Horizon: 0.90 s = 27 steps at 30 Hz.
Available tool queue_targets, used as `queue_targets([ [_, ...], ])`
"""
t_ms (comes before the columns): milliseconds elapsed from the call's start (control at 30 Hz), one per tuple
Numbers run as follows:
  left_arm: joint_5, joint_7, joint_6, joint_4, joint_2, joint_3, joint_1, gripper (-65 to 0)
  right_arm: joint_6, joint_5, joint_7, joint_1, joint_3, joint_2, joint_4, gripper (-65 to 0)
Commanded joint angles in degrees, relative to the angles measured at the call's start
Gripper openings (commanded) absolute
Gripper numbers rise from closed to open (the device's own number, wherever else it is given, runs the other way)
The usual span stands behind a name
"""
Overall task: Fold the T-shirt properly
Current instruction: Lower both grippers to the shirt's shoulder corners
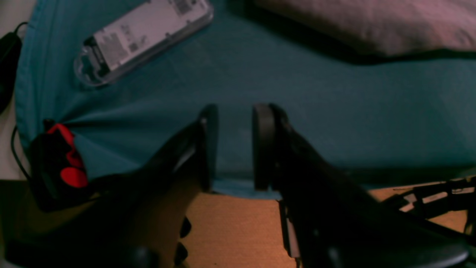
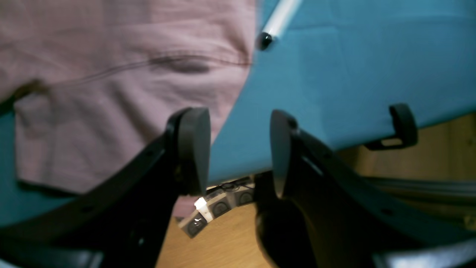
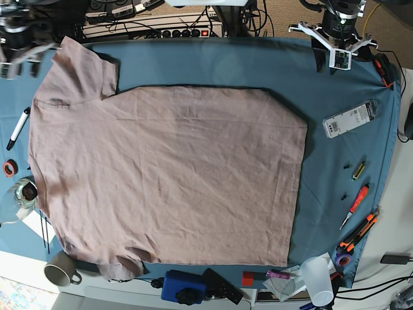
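Hanging released and empty, the left gripper point(image 1: 234, 145) is above bare blue cloth point(image 1: 334, 111); the right gripper point(image 2: 238, 152), also parted, hovers at the T-shirt point(image 2: 111, 93) sleeve edge. Only the base view shows the whole T-shirt point(image 3: 168, 187) spread flat, and a mug point(image 3: 61, 270) whose contents can't be made out.

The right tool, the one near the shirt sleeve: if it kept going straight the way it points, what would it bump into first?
Probably the side edge of the T-shirt, or the blue cloth beside it. The open right tool aims right at that border, so depth leaves it unclear which comes first.
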Motion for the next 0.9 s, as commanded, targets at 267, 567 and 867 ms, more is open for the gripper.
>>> queue_targets([
  [267, 0.2, -1.1, 0.2, 1.0, 0.4, -0.2, 0.7, -48.2, 16.5, 24.4, -12.1, 6.6, 5.9, 5.7, -23.1, -38.6],
  [567, 0.2, -1.1, 0.2, 1.0, 0.4, -0.2, 0.6, -48.2, 18.6, 27.7, -13.2, 9.0, -0.5, 5.7, -29.7, -38.6],
  [867, 0.2, -1.3, 0.2, 1.0, 0.3, -0.2, 0.6, -48.2, 17.7, 23.8, -11.8, 11.6, -5.5, 3.0, -29.7, -38.6],
])
